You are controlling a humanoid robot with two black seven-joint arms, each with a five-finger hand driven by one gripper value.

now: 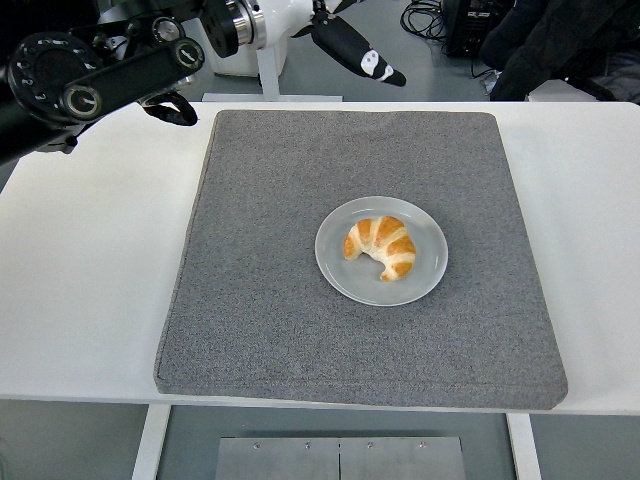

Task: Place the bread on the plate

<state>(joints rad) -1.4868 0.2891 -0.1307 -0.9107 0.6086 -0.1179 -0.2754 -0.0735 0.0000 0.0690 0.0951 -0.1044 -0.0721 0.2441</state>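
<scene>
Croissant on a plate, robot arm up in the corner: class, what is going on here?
The croissant lies on the grey plate, which sits on a grey mat on the white table. Nothing is touching it. The left hand is raised at the top of the picture, beyond the table's far edge, and holds nothing. The right arm is out of view. The bread is on the plate, so the job looks done.
</scene>
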